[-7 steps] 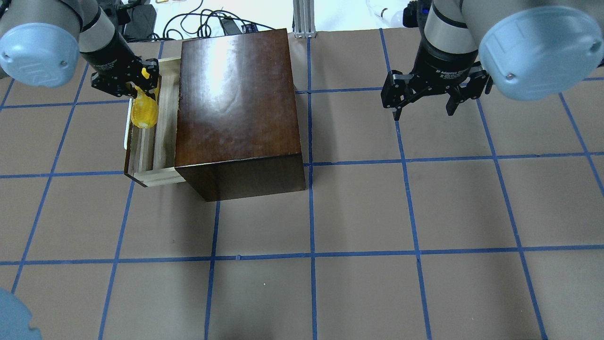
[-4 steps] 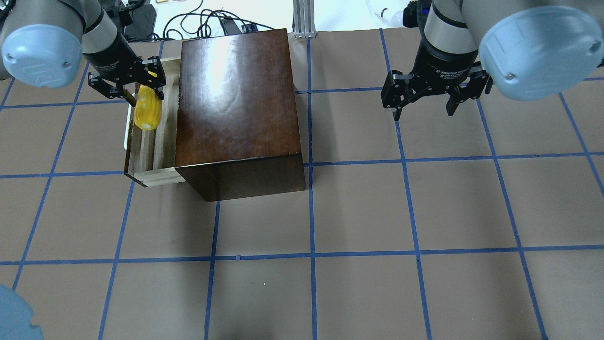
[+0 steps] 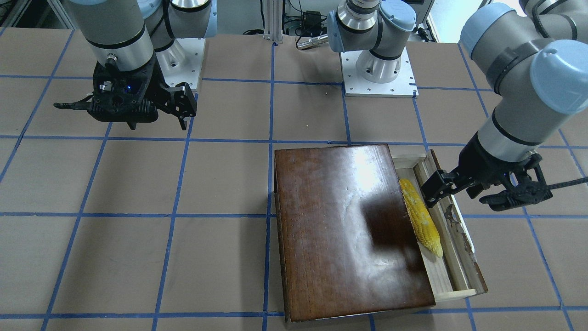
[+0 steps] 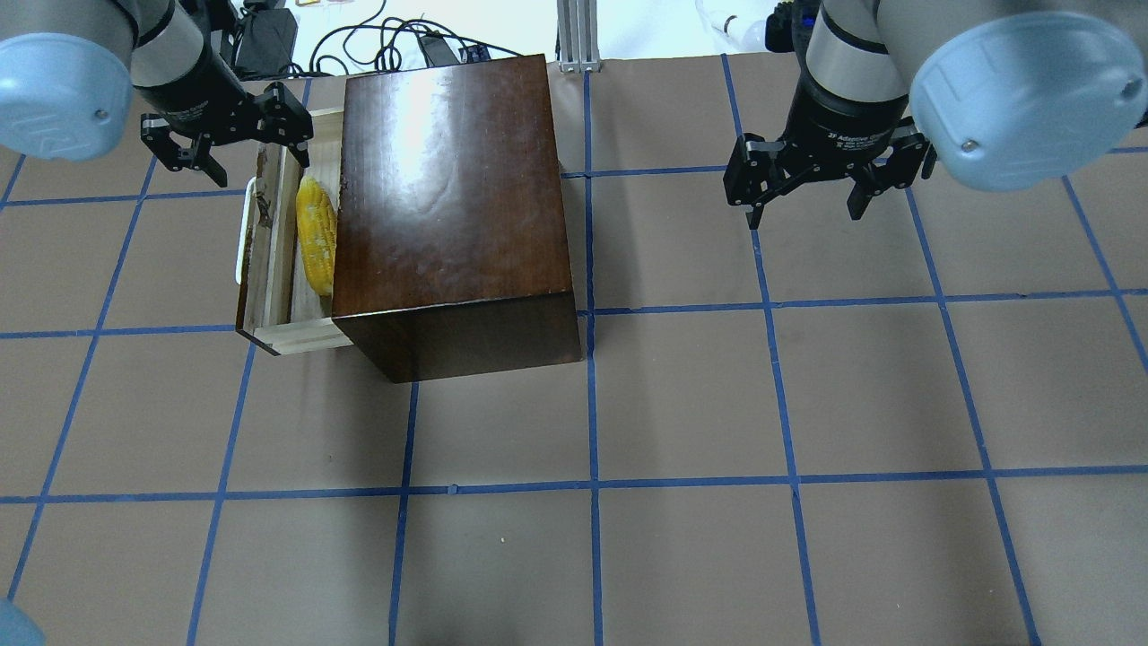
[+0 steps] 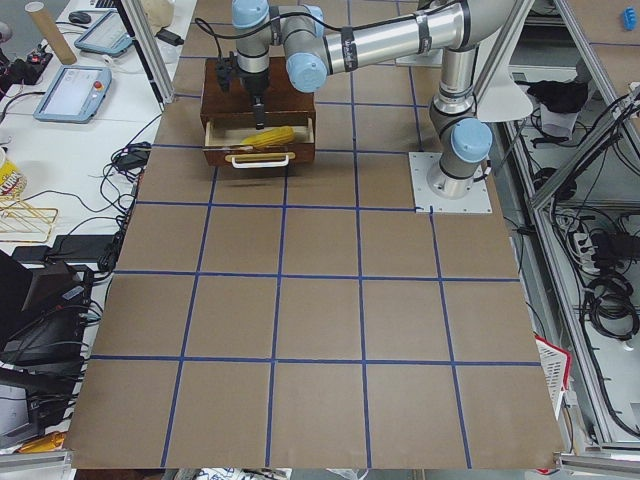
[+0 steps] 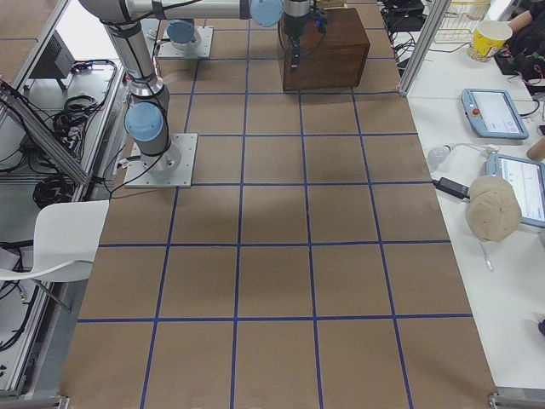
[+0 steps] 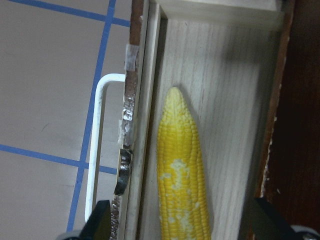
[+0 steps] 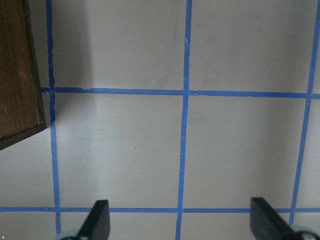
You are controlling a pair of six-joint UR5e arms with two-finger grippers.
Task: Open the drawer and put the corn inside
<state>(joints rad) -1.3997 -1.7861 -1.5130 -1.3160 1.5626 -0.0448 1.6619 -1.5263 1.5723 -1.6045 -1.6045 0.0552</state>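
Observation:
The drawer (image 4: 269, 296) stands pulled out of the dark-brown box (image 4: 448, 197), its white handle (image 4: 240, 235) on the outer side. The yellow corn (image 4: 316, 235) lies flat in the drawer along the box's edge, and also shows in the front view (image 3: 420, 217) and the left wrist view (image 7: 182, 175). My left gripper (image 4: 249, 161) is open and empty, above the drawer's far end and apart from the corn. My right gripper (image 4: 804, 215) is open and empty, above the bare table well to the right of the box.
The brown table (image 4: 682, 404) is marked with a blue tape grid. Cables (image 4: 386, 40) and an aluminium post (image 4: 578, 36) lie beyond its far edge behind the box. The arm bases (image 3: 379, 73) stand at the robot's side of the table.
My left gripper opened and let go of the corn, which dropped and now lies flat in the drawer. The left gripper then drew back up and away. The right arm has not moved.

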